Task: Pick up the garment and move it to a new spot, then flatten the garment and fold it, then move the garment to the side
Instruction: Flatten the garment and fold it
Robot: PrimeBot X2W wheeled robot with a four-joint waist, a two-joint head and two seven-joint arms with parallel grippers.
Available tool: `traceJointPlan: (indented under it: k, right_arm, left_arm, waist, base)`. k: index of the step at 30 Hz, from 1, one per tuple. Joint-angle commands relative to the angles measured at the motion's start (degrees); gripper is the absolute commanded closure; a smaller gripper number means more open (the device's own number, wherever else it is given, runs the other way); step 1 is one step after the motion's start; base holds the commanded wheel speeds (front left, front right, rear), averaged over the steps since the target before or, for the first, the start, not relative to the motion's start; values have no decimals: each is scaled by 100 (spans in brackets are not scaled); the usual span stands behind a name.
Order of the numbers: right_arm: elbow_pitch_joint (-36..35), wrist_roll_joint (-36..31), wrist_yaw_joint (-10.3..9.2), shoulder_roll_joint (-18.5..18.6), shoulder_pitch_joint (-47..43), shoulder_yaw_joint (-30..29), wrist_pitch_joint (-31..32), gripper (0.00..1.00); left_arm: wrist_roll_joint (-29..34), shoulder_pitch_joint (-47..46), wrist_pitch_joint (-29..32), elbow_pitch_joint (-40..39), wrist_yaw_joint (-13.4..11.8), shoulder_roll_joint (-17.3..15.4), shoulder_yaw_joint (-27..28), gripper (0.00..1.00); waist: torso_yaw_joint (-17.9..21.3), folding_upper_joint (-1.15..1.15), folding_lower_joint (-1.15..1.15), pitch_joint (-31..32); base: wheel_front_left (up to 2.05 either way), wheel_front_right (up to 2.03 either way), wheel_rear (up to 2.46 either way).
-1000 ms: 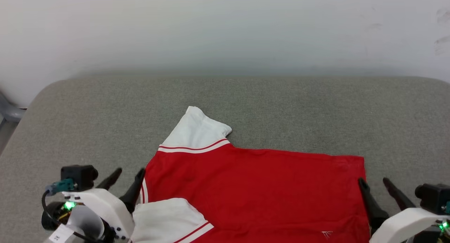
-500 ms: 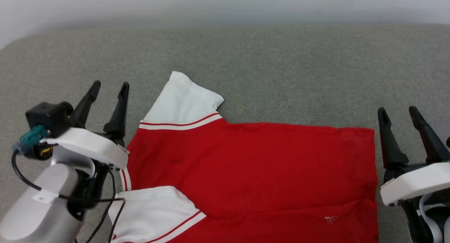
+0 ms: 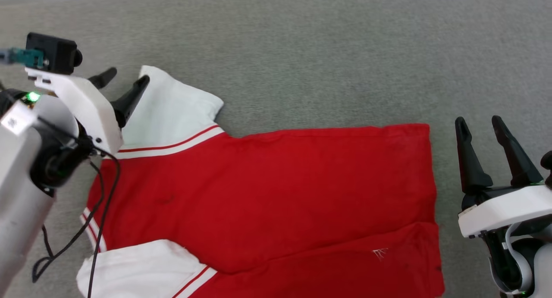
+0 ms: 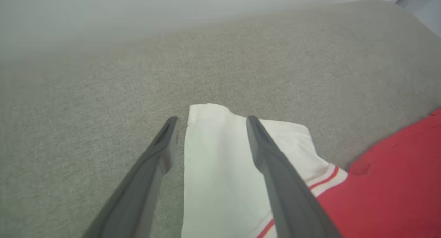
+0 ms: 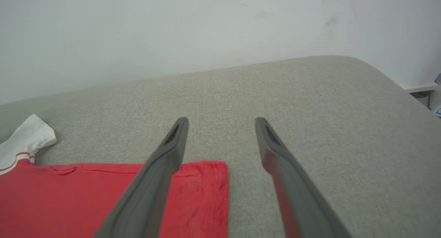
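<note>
A red jersey T-shirt, the garment (image 3: 267, 190), lies spread flat with its plain red side up on a grey fabric-covered surface (image 3: 323, 52). Its collar end points left and its straight hem points right. One white sleeve (image 3: 172, 108) with red-and-white striped trim sticks out on the far left. A second white sleeve (image 3: 138, 268) is folded in over the body at the near left.

The left end effector (image 3: 125, 80) is over the far sleeve's outer edge with its fingers spread open. One finger is above the white cloth and the other above the grey surface. Neither touches. A black cable (image 3: 101, 194) from that arm hangs across the shirt's left side.

The right end effector (image 3: 478, 121) is just right of the hem, fingers apart and holding nothing. A pale wall (image 5: 137, 31) rises behind the surface.
</note>
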State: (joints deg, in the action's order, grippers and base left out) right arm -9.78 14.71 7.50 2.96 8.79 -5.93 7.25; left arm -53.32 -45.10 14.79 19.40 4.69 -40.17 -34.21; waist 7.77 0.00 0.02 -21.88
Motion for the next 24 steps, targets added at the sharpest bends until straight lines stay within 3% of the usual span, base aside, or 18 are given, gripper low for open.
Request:
traceJointPlan:
  k: [1,6,12,17,19,20,24]
  right_arm:
    - [32,28,-2,-13,91,13,-37,0]
    - [195,173,-2,-13,120,80,-153,0]
    - [359,318,-2,-13,160,167,-307,0]
    - [510,393,-2,-14,141,210,-399,0]
    - [557,420,-2,-14,132,195,-400,0]
    - [573,449,-2,-14,132,198,-386,0]
    - [659,593,-2,-13,110,203,-214,0]
  left_arm:
    - [-105,-111,225,58,52,-50,-35,0]
    - [-638,-513,1591,406,150,-213,-176,0]
    - [-831,-797,2130,869,146,-245,-180,0]
    - [-1075,-611,2781,1350,165,-78,-414,0]
    - [-1154,-476,3111,1488,140,19,-556,58]
    - [-1197,-426,3191,1529,134,72,-592,100]
    - [-1168,-421,2974,1580,162,207,-586,100]
  waist:
    - [142,0,-2,-101]
    - [366,0,-2,-257]
    - [573,0,-2,-492]
    - [676,0,-2,-573]
    - [692,0,-2,-583]
    - [698,0,-2,-582]
    - [667,0,-2,-531]
  base:
    - [0,0,0]
    - [0,0,0]
    - [0,0,0]
    - [0,0,0]
    - [0,0,0]
    - [0,0,0]
    - [0,0,0]
